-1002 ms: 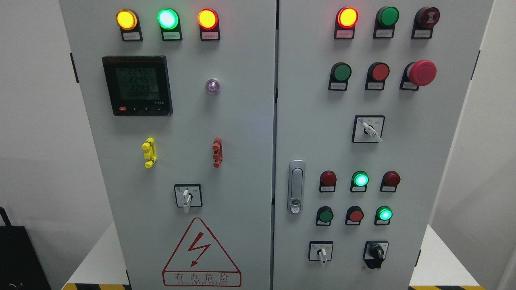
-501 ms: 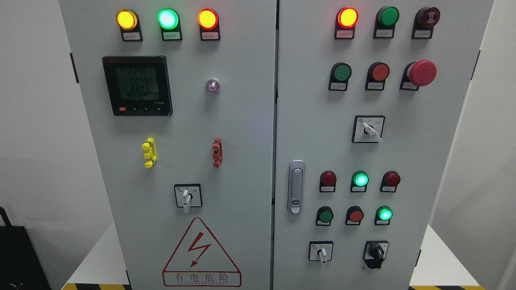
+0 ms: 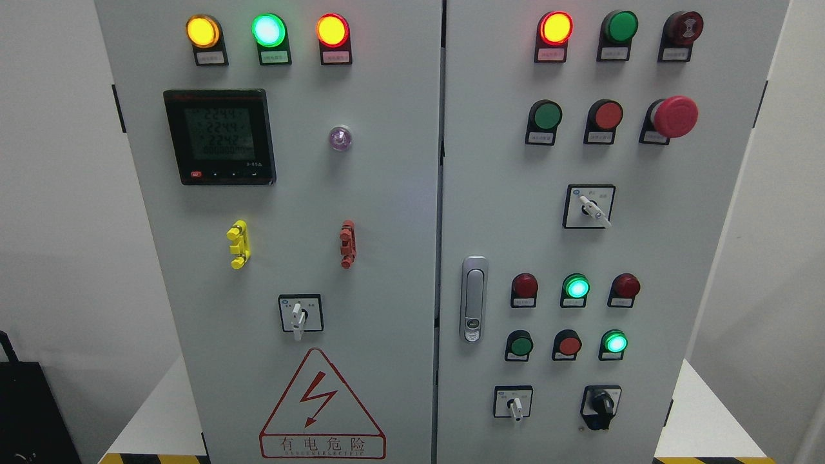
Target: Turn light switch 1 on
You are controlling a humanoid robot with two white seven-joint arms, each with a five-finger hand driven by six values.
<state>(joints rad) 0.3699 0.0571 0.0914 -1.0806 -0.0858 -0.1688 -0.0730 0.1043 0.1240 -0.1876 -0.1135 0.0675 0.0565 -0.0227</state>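
A grey electrical cabinet with two doors fills the head view. The left door [image 3: 387,258] carries three lit lamps, a black digital meter [image 3: 219,136] and a white selector switch [image 3: 298,317] pointing down. The right door [image 3: 677,258] has a white selector switch [image 3: 593,209] turned to the lower right, another white selector [image 3: 514,405] pointing down, and a black rotary knob [image 3: 602,405]. Green and red push buttons [image 3: 545,116] sit in rows; two green ones [image 3: 576,287] glow. I cannot tell which control is light switch 1. Neither of my hands shows.
A red mushroom stop button [image 3: 674,116] juts out at the upper right. A silver door handle [image 3: 474,299] sits by the centre seam. Yellow [image 3: 238,243] and red [image 3: 347,243] clips stick out of the left door. A black object [image 3: 29,412] stands at the lower left.
The meter's digits have changed slightly. Nothing else has moved.
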